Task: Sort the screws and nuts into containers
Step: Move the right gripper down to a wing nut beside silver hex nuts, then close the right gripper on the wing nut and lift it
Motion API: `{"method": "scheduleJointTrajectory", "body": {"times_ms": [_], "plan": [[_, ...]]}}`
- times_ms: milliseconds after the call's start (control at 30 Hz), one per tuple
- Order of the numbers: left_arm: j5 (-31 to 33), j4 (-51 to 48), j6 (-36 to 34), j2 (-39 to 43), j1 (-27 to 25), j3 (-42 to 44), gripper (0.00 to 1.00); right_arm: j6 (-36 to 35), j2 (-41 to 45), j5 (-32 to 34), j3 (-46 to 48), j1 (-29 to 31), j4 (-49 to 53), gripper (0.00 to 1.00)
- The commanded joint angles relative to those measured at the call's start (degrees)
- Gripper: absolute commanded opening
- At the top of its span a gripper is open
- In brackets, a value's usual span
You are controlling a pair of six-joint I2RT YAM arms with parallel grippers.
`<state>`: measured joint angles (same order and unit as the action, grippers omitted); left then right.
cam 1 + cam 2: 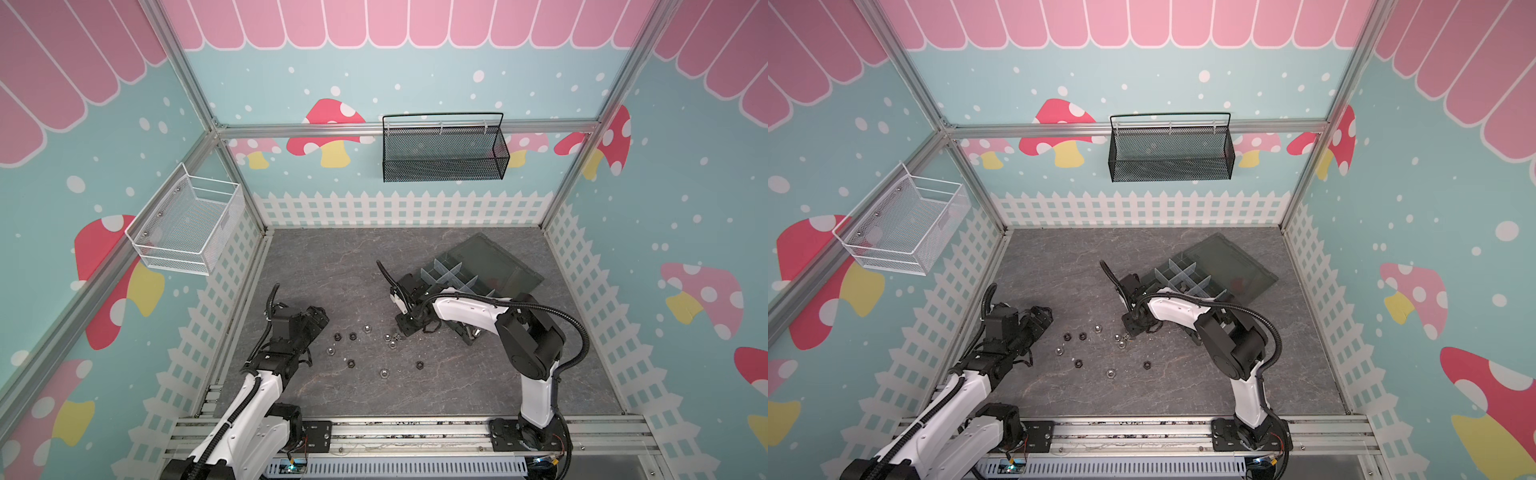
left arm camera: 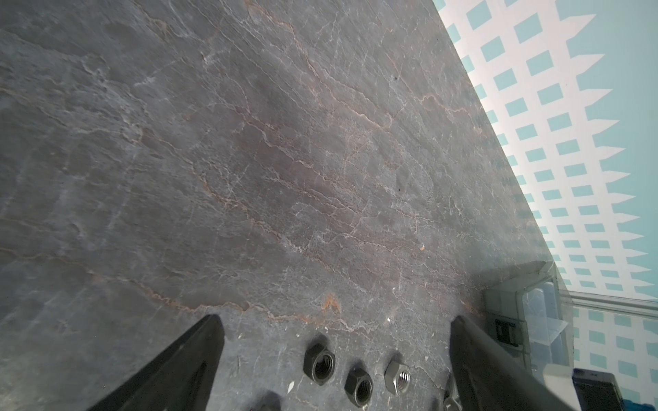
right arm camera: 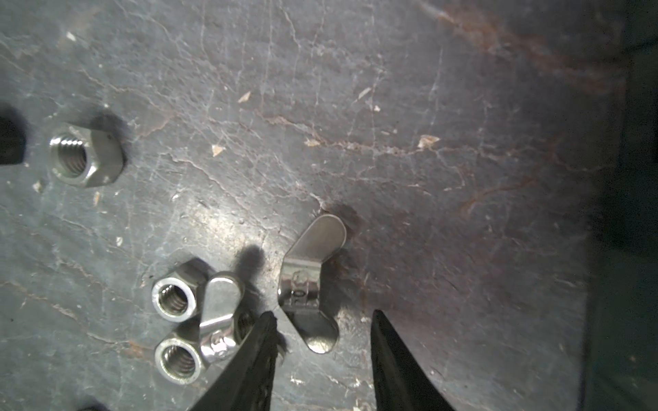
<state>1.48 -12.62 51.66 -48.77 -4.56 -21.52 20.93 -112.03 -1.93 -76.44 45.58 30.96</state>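
Note:
Several hex nuts, black [image 1: 337,336] and silver [image 1: 383,372], lie loose on the slate table. My left gripper [image 2: 335,318] is open wide; two black nuts [image 2: 319,363] and a silver nut [image 2: 398,377] lie between its fingers, untouched. My right gripper [image 3: 323,314] is open, its tips either side of one wing of a silver wing nut [image 3: 306,281] lying flat. A second wing nut [image 3: 220,313] and two silver hex nuts [image 3: 174,300] sit just outside one finger. The containers [image 1: 451,272] stand behind the right arm with the lid [image 1: 494,262] laid open. The screws are out of view.
A black mesh basket [image 1: 444,153] hangs on the back wall and a white wire basket [image 1: 187,224] on the left wall. The right arm [image 1: 528,332] arches over the near corner of the organizer box. Fence-printed walls close in the table on three sides.

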Motion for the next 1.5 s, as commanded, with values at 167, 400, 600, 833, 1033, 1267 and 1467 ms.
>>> {"method": "scheduleJointTrajectory", "body": {"times_ms": [167,400,600,833,1033,1267,1467], "plan": [[0.95,-0.84,0.30,0.61,0.27,0.16,1.00,-0.99,-3.06,-1.20,-2.92,0.82,-0.90,0.41],[0.94,-0.83,0.37,0.57,0.30,0.07,1.00,-0.80,-4.76,-1.44,-3.55,1.00,-1.19,0.38],[0.93,-0.82,0.28,0.35,0.32,-0.27,1.00,-0.71,-5.82,-0.53,-4.14,1.43,-0.21,0.32],[0.97,-0.62,0.33,-0.03,0.25,-0.28,1.00,-0.23,-4.35,1.02,-3.91,1.70,0.59,0.16],[0.83,-0.56,0.28,0.17,0.30,0.06,1.00,0.56,-1.32,2.40,-4.13,1.68,0.25,0.02],[1.24,-1.09,0.28,1.11,0.27,0.07,1.00,1.65,5.07,7.02,-4.40,1.53,0.23,0.00],[0.98,-1.22,0.37,1.32,0.33,0.18,1.00,2.36,10.54,11.35,-3.40,-0.72,0.22,0.00]]}}
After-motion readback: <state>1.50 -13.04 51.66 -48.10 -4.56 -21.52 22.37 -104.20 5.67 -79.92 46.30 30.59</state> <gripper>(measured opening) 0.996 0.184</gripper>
